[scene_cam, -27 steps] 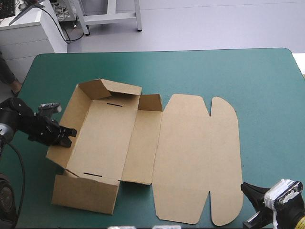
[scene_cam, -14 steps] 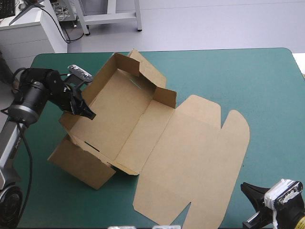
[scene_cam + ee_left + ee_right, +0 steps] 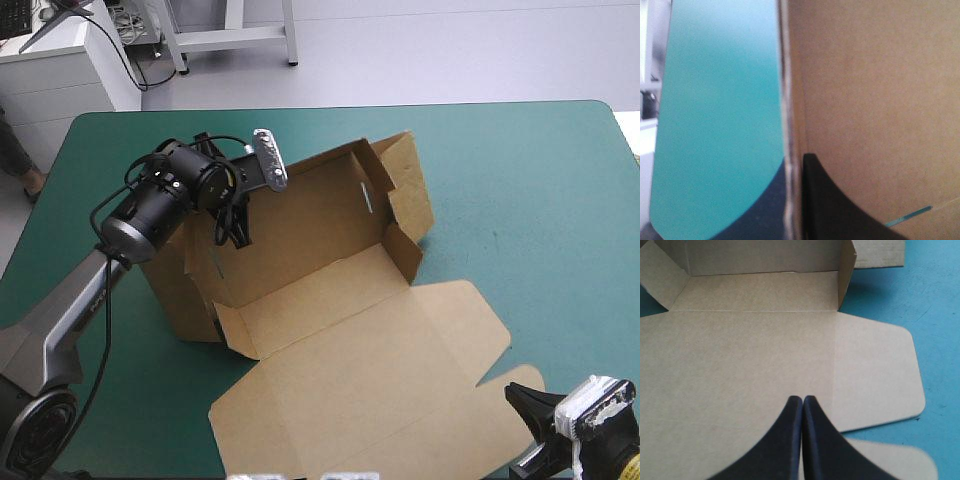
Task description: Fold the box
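From above, the brown box (image 3: 320, 290) sits left of centre on the teal-green table cover (image 3: 520, 180), turned at an angle to the table's edges. Its tray has its walls raised. The lid (image 3: 370, 390) lies flat, spread toward the near edge, with a rounded flap (image 3: 520, 380) at its right end. A narrow slot (image 3: 367, 197) shows pale in the wall at the tray's right end. The left gripper (image 3: 237, 232) reaches over the tray's far wall, its black fingers pinched on the board there. The right gripper (image 3: 524, 430) hangs at the near right corner of the table, just beside the lid's flap.

Along the left gripper, the edge of the wall (image 3: 787, 100) runs straight out between the two fingers. One black finger (image 3: 840, 210) lies against the brown inner face and the other shows dark on the outer side, over the teal-green cover. The jaws are all but closed with the sheet between them. A thin slit (image 3: 910, 216) in the board beside the inner finger shows teal-green.

Along the right gripper (image 3: 802, 401), the fingers meet in one pointed arch and hold nothing. They point across the flat lid toward the tray, whose near wall (image 3: 765, 257) stands upright beyond a crease. A short end wall (image 3: 846, 275) rises at the corner. The rounded flap lies flat beside the fingertips, and a second rounded flap (image 3: 880, 460) lies nearer the wrist. The fingertips do not touch the lid.
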Robot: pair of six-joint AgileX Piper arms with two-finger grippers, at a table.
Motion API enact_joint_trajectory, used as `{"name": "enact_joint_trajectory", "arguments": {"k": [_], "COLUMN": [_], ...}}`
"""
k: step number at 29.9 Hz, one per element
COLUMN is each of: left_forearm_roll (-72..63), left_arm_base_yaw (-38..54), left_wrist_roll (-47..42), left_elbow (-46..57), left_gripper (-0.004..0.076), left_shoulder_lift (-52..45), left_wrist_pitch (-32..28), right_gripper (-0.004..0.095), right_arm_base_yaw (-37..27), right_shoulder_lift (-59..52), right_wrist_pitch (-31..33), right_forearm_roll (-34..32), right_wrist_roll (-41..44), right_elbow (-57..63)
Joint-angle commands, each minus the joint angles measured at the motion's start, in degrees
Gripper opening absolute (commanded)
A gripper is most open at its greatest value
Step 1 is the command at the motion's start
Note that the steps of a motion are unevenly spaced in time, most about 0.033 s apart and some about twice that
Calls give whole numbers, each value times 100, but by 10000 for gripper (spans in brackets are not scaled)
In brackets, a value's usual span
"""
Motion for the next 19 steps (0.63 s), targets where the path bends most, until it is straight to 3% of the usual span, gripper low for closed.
{"name": "enact_joint_trajectory", "arguments": {"k": [1, 11, 19], "left_forearm_roll": [292, 1232, 3373], "left_arm_base_yaw": [-425, -1504, -2212], "left_wrist_roll": [295, 173, -1331], "left_elbow": [-206, 90, 1159], "left_gripper": [-8, -9, -8], "left_shoulder_lift": [-242, -288, -482], "left_wrist_pitch": [-598, -757, -1325], "right_gripper": [-19, -17, -17], "right_arm_base_yaw": [-27, -27, -27], "right_shoulder_lift": [91, 91, 91], "right_wrist_pitch": [-402, -416, -429], "right_forearm_roll": [-9, -121, -680], "right_wrist_roll": [-29, -9, 496], "right_elbow": [-146, -146, -146]}}
